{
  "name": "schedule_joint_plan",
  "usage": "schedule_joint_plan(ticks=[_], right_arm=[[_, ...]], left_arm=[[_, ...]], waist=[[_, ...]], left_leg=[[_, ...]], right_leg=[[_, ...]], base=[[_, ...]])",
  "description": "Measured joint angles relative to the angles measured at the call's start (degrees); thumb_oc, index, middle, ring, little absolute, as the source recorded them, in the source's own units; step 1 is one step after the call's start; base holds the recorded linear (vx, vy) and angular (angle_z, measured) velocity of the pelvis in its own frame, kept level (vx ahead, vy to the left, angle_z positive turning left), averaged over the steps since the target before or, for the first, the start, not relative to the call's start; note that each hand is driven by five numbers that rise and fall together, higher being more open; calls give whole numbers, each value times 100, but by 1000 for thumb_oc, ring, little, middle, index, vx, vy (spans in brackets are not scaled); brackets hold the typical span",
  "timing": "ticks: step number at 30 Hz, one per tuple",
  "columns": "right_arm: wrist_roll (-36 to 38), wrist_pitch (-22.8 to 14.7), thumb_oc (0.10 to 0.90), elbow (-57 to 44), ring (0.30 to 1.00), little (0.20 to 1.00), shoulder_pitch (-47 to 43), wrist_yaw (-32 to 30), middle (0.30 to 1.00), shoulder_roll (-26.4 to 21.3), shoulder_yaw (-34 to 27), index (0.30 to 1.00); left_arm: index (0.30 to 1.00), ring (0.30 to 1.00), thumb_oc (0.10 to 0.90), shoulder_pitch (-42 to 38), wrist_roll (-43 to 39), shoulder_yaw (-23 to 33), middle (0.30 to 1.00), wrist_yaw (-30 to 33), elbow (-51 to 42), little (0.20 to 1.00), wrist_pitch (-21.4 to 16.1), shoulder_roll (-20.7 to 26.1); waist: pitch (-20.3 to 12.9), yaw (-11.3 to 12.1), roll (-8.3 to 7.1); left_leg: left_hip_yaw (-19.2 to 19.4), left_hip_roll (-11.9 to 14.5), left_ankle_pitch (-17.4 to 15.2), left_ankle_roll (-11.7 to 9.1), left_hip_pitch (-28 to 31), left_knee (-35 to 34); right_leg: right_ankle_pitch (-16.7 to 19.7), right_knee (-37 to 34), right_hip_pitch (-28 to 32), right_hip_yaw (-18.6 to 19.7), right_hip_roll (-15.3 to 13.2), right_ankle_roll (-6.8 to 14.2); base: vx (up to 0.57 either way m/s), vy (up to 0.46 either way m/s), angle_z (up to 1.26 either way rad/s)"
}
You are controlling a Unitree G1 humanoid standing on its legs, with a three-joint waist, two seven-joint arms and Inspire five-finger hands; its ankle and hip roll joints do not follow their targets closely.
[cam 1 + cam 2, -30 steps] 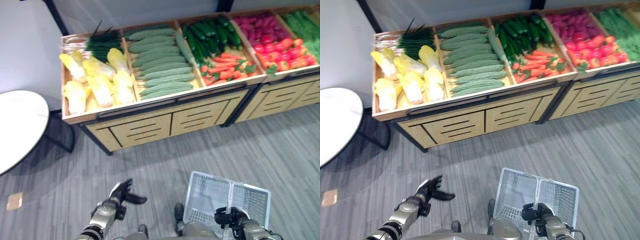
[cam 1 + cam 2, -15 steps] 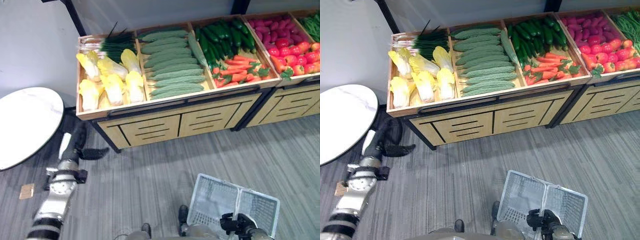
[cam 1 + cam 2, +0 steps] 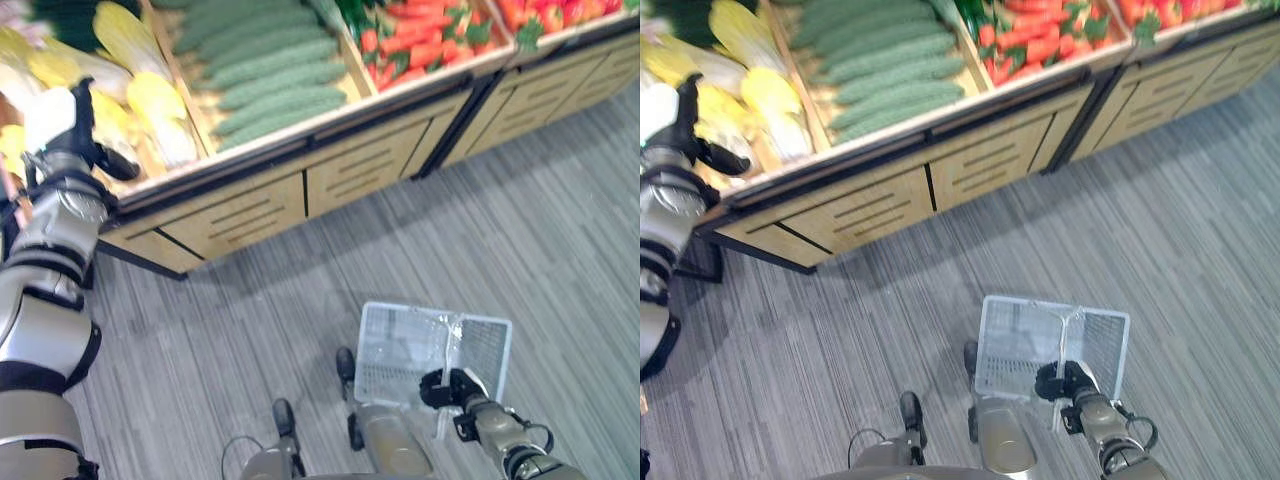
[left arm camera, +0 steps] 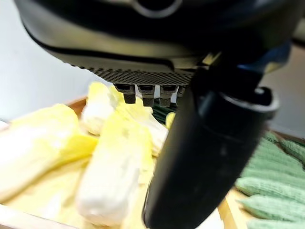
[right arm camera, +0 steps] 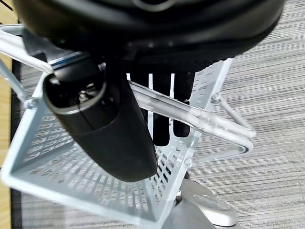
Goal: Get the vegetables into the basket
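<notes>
Raised at the left, the left robot hand [image 3: 72, 140] is held with fingers uncurled over the yellow cabbages [image 4: 114, 162] in the counter [image 3: 260, 205] bin, beside the green cucumbers [image 3: 262, 85], while the white basket [image 3: 400, 345] is gripped by its handle [image 5: 190, 112] in the right robot hand [image 3: 452, 388] above the floor [image 3: 560, 250].

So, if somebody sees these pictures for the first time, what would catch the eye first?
Probably the wooden stand across the top, with yellow cabbages, green cucumbers and red carrots in its compartments. The left hand is raised over the cabbages. Low down, the right hand grips the handle of a white basket above the grey floor.
</notes>
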Motion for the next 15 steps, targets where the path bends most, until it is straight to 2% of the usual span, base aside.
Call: schedule_joint_plan(ticks=[4,15], right_arm=[[39,0,400,-37,300,300,-206,-26,300,-8,33,300],[59,-17,400,-107,300,300,-268,-92,300,-34,210,300]], left_arm=[[1000,1000,900,-80,-13,-9,1000,1,294,1000,63,-1],[1000,1000,900,-294,-7,-20,1000,-5,547,1000,147,59]], waist=[[172,-15,-24],[230,109,-18]], left_leg=[[154,9,-27,-40,-165,114],[164,9,-26,-39,-206,2]], right_leg=[[9,2,-153,117,16,-15],[4,1,-259,110,33,-26]], base=[[61,-30,-14],[12,-5,-1]])
